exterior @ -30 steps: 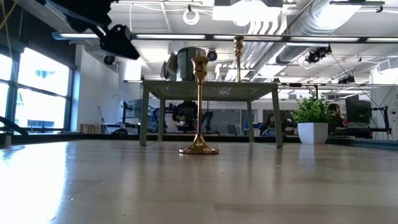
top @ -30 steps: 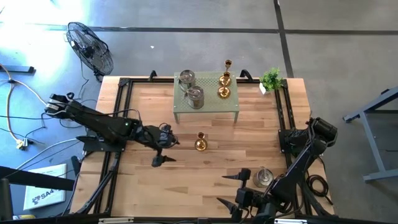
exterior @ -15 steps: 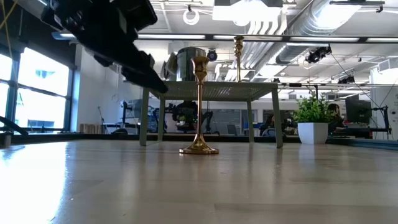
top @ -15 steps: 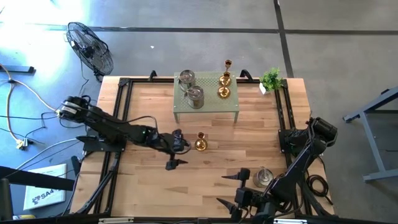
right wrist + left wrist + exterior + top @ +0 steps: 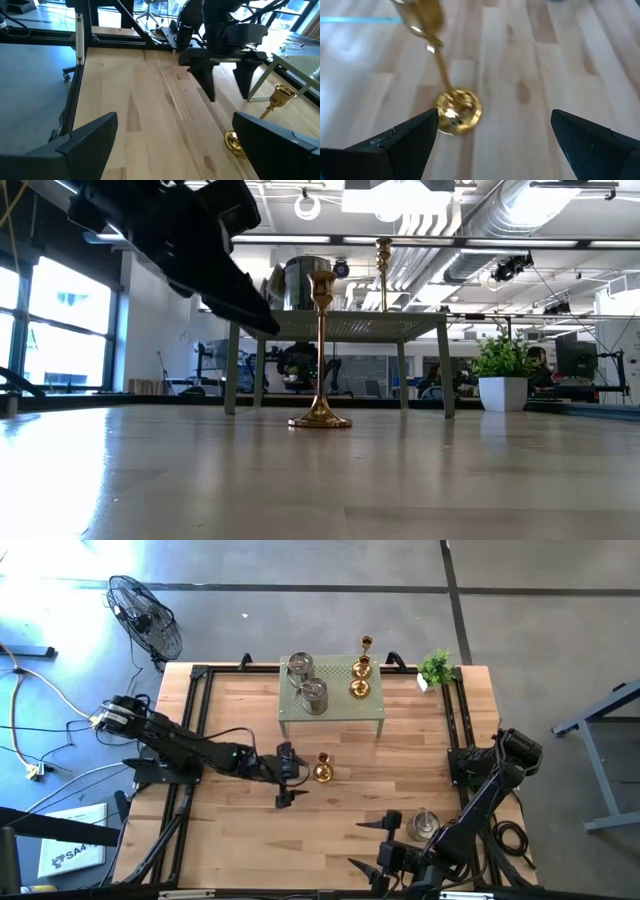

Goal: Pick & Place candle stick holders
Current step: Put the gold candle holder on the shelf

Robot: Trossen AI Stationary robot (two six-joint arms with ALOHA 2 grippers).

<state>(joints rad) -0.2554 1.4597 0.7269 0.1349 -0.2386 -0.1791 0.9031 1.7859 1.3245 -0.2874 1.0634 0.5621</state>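
High view, looking straight down: over the last second the left end effector (image 5: pixel 286 776) has swept rightward across the bench (image 5: pixel 230 830) and now sits just left of a lone gold candle stick holder (image 5: pixel 322 770) standing upright near the bench's middle. This suggests the reach toward that holder is nearly done and a grasp comes next. Its two dark fingers are spread wide, one nearer and one farther, and hold nothing; they are close to the holder but not touching it. On the left wrist view the holder's round base (image 5: pixel 458 111) lies between the spread fingers, closer to one of them. Farther back, a green perforated stand (image 5: pixel 333 700) carries two silver-grey holders (image 5: pixel 313 695) and gold holders (image 5: pixel 360 687). The right end effector (image 5: pixel 375 845) waits at the near right edge, fingers also spread and empty, with another silver-grey holder (image 5: pixel 423 824) beside it.
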